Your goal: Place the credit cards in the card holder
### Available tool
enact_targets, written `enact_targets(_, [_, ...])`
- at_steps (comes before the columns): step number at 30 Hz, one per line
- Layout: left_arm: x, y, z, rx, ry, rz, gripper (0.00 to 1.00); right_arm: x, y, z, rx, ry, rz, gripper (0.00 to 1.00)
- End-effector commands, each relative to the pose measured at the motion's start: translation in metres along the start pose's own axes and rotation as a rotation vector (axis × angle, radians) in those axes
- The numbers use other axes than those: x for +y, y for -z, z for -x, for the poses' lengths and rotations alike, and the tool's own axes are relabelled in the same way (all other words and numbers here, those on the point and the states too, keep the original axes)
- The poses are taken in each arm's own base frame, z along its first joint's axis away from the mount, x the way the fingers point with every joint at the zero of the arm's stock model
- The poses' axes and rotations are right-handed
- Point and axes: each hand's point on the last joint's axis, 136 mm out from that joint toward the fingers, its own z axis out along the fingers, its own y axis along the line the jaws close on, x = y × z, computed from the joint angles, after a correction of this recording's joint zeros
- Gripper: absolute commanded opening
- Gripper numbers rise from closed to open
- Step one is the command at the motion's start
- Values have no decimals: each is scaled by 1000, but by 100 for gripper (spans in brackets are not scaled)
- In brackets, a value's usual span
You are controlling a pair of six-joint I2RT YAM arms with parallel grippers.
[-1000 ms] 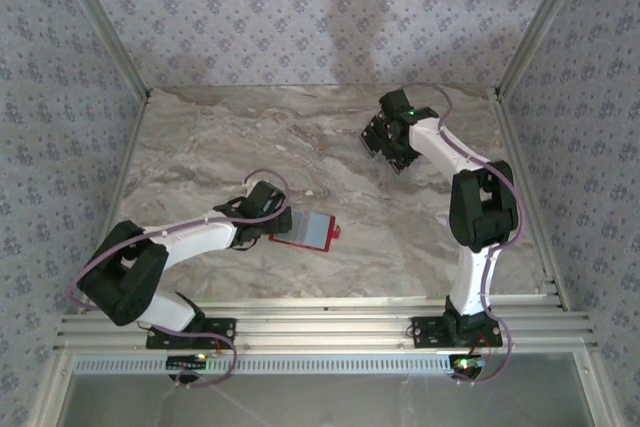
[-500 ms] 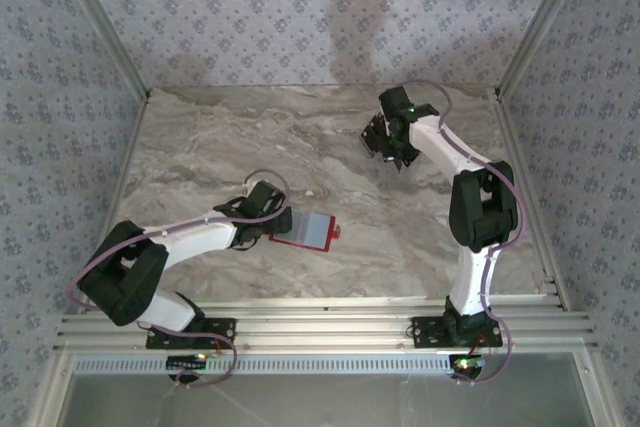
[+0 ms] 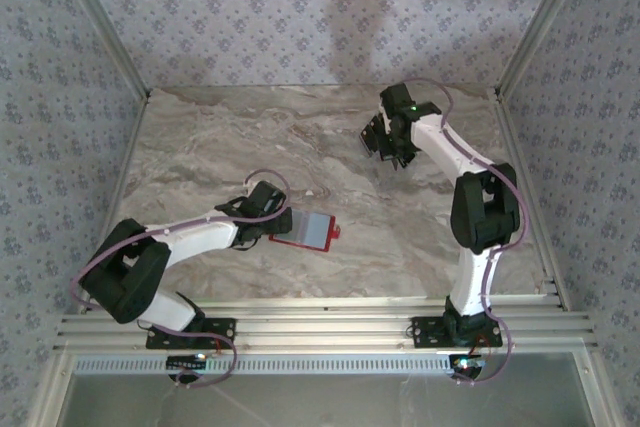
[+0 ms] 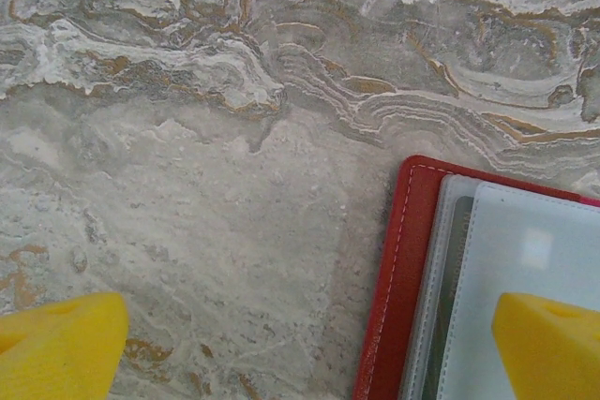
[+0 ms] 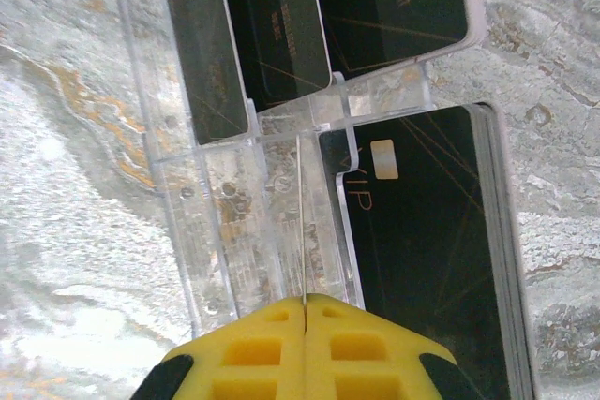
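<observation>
- The credit cards (image 5: 427,269) are toward the far right of the table (image 3: 220,147), at a clear plastic rack (image 5: 234,203). One black stack lies flat just beside the rack's lower right. Further black cards overlap at the rack's upper part.
- The card holder (image 3: 306,231) lies open and flat near the front middle of the table, well apart from the cards. Its red cover frames pale grey-blue pockets.
- The right gripper (image 5: 305,320) hangs over the rack with its yellow fingers pressed together. A thin card, seen edge-on, is held in their seam.
- The left gripper (image 4: 302,339) has its fingers wide apart and holds nothing. One fingertip is over bare marble, the other over the card holder's pale pocket.
- Patterned walls (image 3: 250,17) enclose the table.
</observation>
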Motion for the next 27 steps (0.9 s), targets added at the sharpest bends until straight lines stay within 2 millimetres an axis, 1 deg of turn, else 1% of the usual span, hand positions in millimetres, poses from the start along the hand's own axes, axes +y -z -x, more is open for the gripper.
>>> enact_targets(1, [-4, 0, 12, -17, -4, -1, 100, 3, 49, 22, -120, -45, 59, 0])
enact_targets(6, [-9, -2, 13, -17, -9, -21, 100, 9, 75, 28, -188, -68, 112, 0])
enact_targets(9, [-22, -3, 13, -17, -13, -92, 100, 17, 89, 25, -222, -95, 171, 0])
enact_targets(11, [-32, -4, 14, -20, -12, -145, 100, 23, 97, 20, -239, -117, 219, 0])
enact_targets(15, [-49, -5, 11, -19, -10, -216, 100, 38, 106, 3, -249, -159, 323, 0])
enact_targets(18, [-56, -5, 8, -18, -9, -237, 100, 44, 110, -12, -247, -194, 375, 0])
enact_targets(23, [-58, -6, -3, -8, -4, -223, 100, 50, 114, -40, -234, -242, 434, 0])
enact_targets(25, [-57, -7, -11, -1, -7, -207, 100, 54, 109, -54, -221, -263, 464, 0])
enact_targets(27, [-57, -7, -16, 1, -7, -196, 100, 58, 109, -64, -213, -280, 487, 0])
